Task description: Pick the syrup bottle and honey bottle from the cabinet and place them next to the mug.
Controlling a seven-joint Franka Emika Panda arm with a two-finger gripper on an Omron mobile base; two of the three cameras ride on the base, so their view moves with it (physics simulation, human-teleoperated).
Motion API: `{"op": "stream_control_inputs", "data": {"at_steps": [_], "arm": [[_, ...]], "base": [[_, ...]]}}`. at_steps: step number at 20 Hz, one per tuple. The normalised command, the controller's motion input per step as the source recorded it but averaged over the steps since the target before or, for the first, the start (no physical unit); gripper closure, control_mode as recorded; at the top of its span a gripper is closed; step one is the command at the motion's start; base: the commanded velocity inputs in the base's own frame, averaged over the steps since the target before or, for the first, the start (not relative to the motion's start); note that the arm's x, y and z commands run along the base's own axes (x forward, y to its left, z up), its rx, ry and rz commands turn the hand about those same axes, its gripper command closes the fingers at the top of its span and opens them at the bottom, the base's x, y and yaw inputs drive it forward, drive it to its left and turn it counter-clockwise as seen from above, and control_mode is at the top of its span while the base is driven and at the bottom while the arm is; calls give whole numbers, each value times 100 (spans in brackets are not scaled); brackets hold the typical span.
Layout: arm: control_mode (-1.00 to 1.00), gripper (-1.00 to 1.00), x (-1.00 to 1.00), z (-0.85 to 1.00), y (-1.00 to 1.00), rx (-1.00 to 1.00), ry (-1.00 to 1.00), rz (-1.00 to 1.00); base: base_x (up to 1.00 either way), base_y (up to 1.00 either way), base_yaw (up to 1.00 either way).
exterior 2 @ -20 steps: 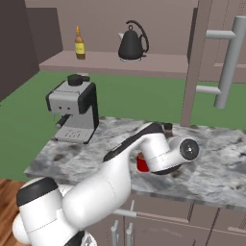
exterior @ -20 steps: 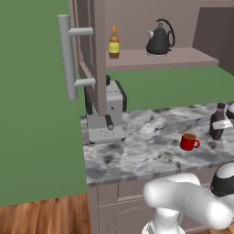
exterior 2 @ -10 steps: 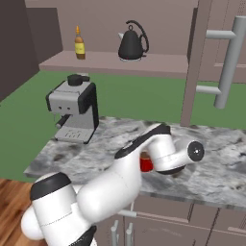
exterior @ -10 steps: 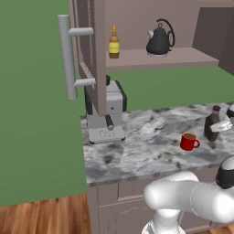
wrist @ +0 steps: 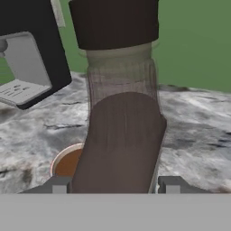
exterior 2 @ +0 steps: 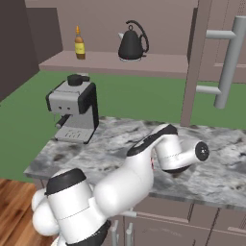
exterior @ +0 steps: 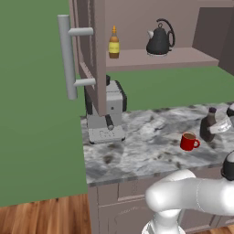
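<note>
Two base cameras look forward and down from behind the arm, left and right, sharing the counter point(exterior: 146, 137) and cabinet point(exterior 2: 120, 62) shelf. The hand camera sits close against the syrup bottle point(wrist: 119, 135), facing along the counter.

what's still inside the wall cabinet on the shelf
On the cabinet shelf stand the honey bottle and a black kettle. The open door's edge hides nothing else visible.

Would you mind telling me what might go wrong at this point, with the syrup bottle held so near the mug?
1. The syrup bottle sits between the claw's fingers right beside the red mug; lowering it carelessly may knock the mug over.
2. It is tall and round, so a tip on release might send it rolling.
3. The honey bottle stands close to the kettle, which the claw might bump later.
</note>
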Motion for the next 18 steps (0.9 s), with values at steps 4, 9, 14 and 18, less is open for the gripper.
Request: {"op": "stream_control_inputs", "data": {"at_steps": [4, 9, 14, 18], "arm": [[-100, 100, 14, 0, -3, 0, 0, 0], [-100, 100, 2, -7, 0, 0, 1, 0], [-100, 100, 0, -23, 0, 0, 3, 0], [-100, 100, 0, -31, 0, 0, 4, 0]], "base": [[0, 0, 0], [0, 0, 0], [0, 0, 0], [0, 0, 0]]}}
